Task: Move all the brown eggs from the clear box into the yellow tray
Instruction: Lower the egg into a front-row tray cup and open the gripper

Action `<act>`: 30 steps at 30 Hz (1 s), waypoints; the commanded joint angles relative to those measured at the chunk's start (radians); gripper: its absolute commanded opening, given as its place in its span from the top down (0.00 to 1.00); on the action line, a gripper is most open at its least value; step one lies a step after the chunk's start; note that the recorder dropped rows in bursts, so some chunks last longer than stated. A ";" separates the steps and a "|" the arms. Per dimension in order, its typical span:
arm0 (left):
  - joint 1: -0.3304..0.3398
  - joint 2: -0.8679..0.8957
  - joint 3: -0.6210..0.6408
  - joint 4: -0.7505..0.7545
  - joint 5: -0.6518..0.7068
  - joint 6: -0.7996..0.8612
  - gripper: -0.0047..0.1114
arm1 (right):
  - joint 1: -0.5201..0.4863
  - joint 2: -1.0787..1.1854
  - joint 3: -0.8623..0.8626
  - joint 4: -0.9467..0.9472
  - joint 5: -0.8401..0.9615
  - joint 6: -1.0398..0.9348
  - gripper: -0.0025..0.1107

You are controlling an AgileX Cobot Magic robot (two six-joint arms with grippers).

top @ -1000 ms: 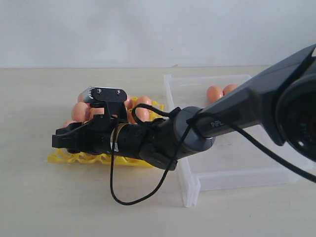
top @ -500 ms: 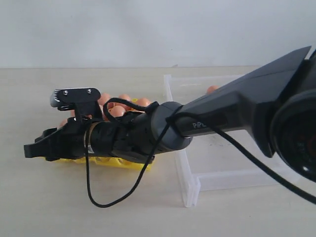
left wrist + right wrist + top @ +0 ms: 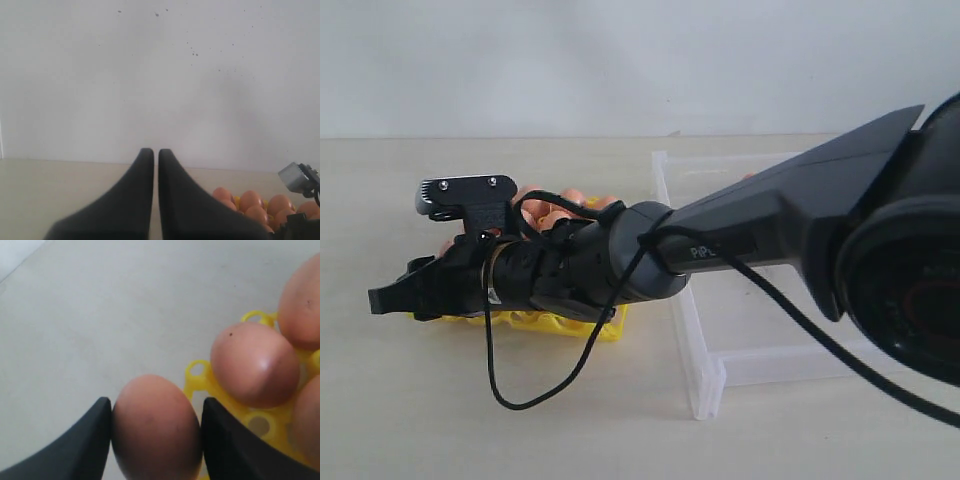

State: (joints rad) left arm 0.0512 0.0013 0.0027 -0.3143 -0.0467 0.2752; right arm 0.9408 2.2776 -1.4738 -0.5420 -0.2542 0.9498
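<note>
My right gripper is shut on a brown egg, one finger on each side of it. It hangs by the outer corner of the yellow tray, where other brown eggs sit in cups. In the exterior view the right gripper reaches across over the left edge of the yellow tray; the arm covers most of the tray and the held egg. Tray eggs peek out behind the arm. The clear box lies to the right, its inside largely hidden. My left gripper is shut and empty, off the table.
The black cable of the right arm loops down onto the table in front of the tray. The right wrist camera block shows above the tray eggs in the left wrist view. A pale wall stands behind the table.
The right arm has shifted a little further left with the egg, at the tray's left edge, and has nearly stopped there. The grip has not changed.
</note>
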 commanded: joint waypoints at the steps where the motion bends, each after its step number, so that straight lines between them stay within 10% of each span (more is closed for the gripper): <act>1: -0.004 -0.001 -0.003 -0.005 -0.006 0.003 0.93 | -0.002 0.018 -0.015 -0.003 0.013 0.005 0.98; 30: -0.004 -0.001 -0.003 -0.005 -0.006 0.003 0.93 | -0.003 0.083 -0.122 0.003 0.063 -0.163 0.98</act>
State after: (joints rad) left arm 0.0512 0.0013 0.0027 -0.3143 -0.0467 0.2752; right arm 0.9408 2.3460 -1.5929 -0.5420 -0.1868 0.7702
